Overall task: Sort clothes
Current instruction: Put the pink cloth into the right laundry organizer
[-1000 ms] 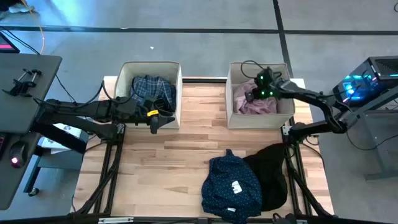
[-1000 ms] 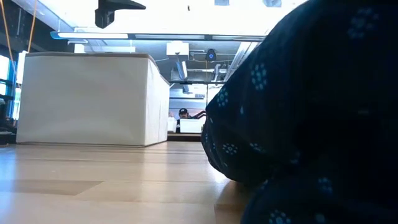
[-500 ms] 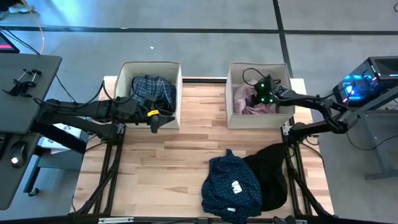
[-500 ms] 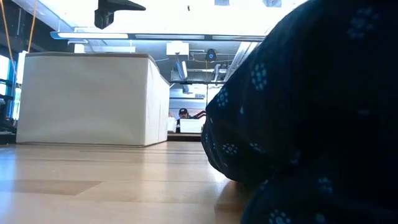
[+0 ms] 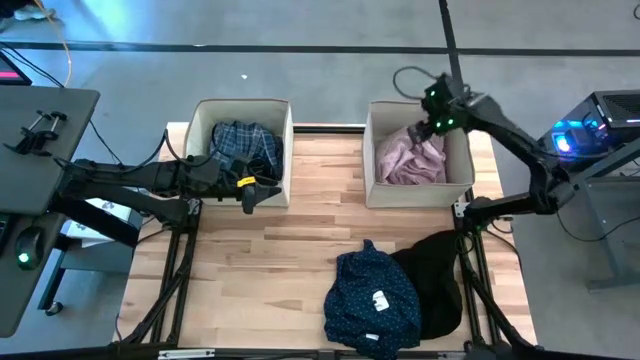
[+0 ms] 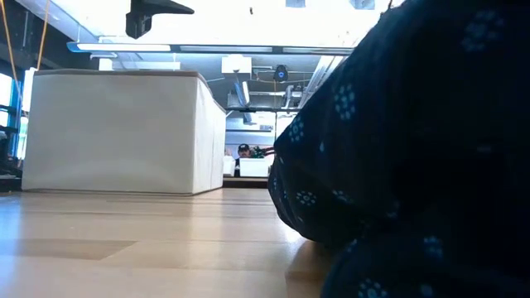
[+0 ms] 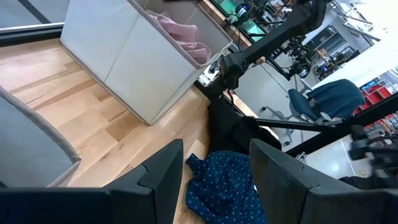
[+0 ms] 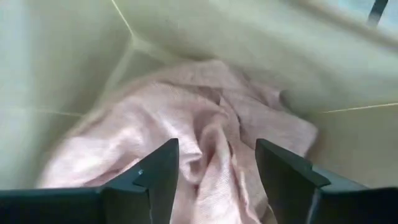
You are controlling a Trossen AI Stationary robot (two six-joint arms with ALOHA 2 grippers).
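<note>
The right gripper point(image 8: 214, 177) hangs over the right beige fabric box point(image 5: 372, 150), jaws spread and empty above the crumpled pale pink shirt point(image 5: 412, 160) inside. The left gripper point(image 5: 250, 195), jaws spread, waits beside the left beige fabric box point(image 5: 288, 150), which holds the blue plaid shirt point(image 5: 243, 143).

The right arm reaches in from the right side and bends up over the right beige box point(image 5: 372, 150). Its right gripper point(image 8: 214, 165) hangs above the far right corner of that box and points down into it. Its two dark fingers point(image 8: 152, 177) are spread apart, and nothing is between them.

The left arm stretches out flat, well to the left of that box. Its left gripper point(image 7: 214, 168) sits high, and its two fingers point(image 7: 163, 171) are apart too, holding nothing.
</note>
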